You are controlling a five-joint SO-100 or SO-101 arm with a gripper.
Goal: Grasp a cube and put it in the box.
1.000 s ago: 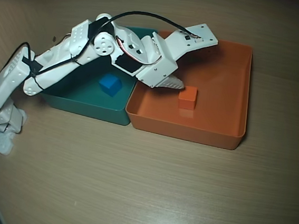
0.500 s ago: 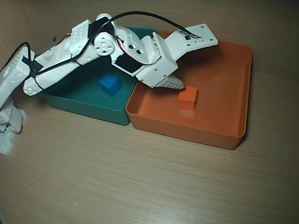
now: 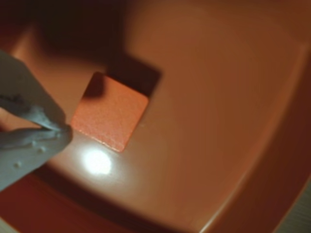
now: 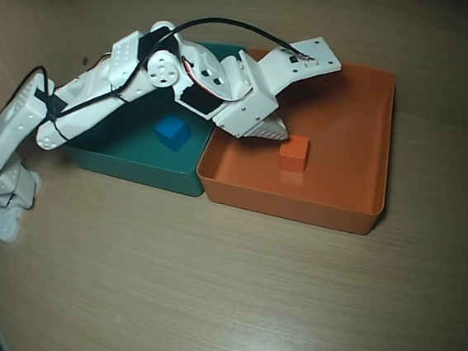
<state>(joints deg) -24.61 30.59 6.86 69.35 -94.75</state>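
Observation:
The small orange cube lies flat on the floor of the orange box, free of the gripper. In the overhead view the cube sits near the middle of the box. My white gripper enters the wrist view from the left, its two fingertips meeting just left of the cube and holding nothing. From overhead the gripper hangs over the box's left part, close beside the cube's upper left.
A teal-green tray stands against the box's left wall and holds a small blue cube. The arm reaches over it from the base at the left table edge. Bare wooden table lies in front.

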